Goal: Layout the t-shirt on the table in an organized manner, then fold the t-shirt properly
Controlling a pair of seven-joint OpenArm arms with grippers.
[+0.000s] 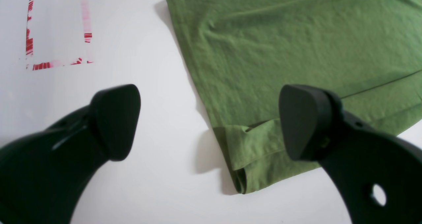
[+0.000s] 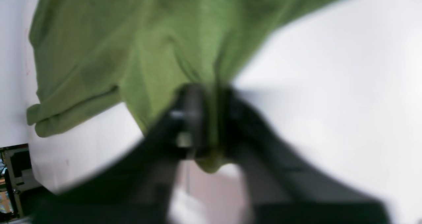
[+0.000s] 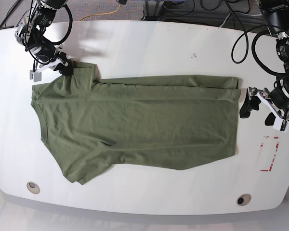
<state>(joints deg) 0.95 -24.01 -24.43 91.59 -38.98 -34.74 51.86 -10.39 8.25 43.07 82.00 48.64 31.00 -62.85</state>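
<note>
A: Seen from the base view: large glossy white table with curved edges [image 3: 149, 43], reaching nearly across the whole frame.

B: Agreed. Spread over its middle: plain olive-green short-sleeved cotton t-shirt [image 3: 135, 127], lying sideways, collar end toward the left edge of the table, hem toward the right edge. Mostly flat, wrinkled, with one sleeve pointing at the near-left corner.

A: And the other sleeve?

B: Drawn up toward the far-left corner, bunched and pinched in the black right gripper [image 3: 66, 68]. Jaws pressed together on the fabric there; confirmed in the right wrist view, though blurred, with green cloth [image 2: 138, 52] gathered into the right gripper [image 2: 211, 118].

A: Noted. On the opposite side?

B: Black left gripper [image 3: 257, 109], just off the hem near the right edge of the table. Fingers spread wide, holding nothing. Closer in: left gripper [image 1: 211, 122] above the folded hem corner [image 1: 244, 158]; hard to tell whether one fingertip touches the cloth [image 1: 296, 52] or only hangs over it.

A: Smaller marks?

B: Red dashed rectangle [image 3: 269, 154] beside the hem, toward the near-right corner. Two round grommet holes along the near edge: one at left [image 3: 32, 187], one at right [image 3: 243, 198].
</note>
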